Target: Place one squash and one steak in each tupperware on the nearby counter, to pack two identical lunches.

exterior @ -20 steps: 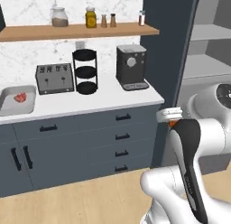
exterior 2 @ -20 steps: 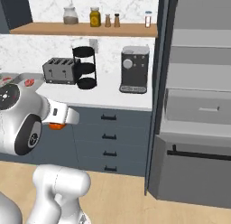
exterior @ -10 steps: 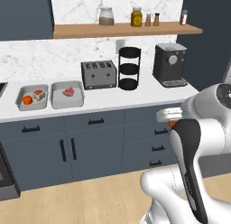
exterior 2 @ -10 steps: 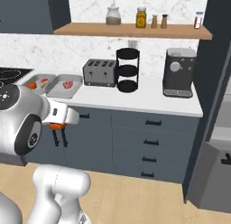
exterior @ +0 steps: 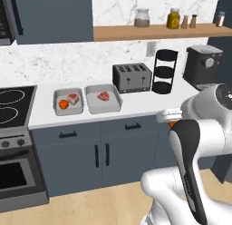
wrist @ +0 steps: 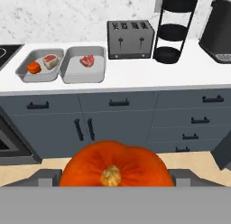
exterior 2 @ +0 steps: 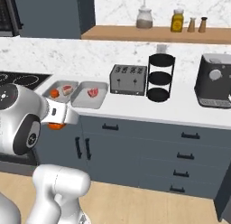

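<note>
Squash held in the tool, stem toward the hand camera.

The tool (wrist: 115, 177) grips a squash (wrist: 115, 166), its wide axis running 9 to 3 o'clock. On the table (wrist: 135, 76) at 11 o'clock, the left tupperware (wrist: 22, 70) holds a second squash (wrist: 34, 67) and steak (wrist: 50, 61); the right tupperware (wrist: 83, 74) holds one steak (wrist: 87, 60).

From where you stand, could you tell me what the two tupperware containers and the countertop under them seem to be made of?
The left tupperware and the right tupperware look like light-grey plastic or brushed metal: smooth matte walls, rounded corners, raised rim, no gloss; which of the two I cannot tell. The counter looks like a plain white solid slab, smooth and matte, while the wall behind it shows marble-like veining.
</note>
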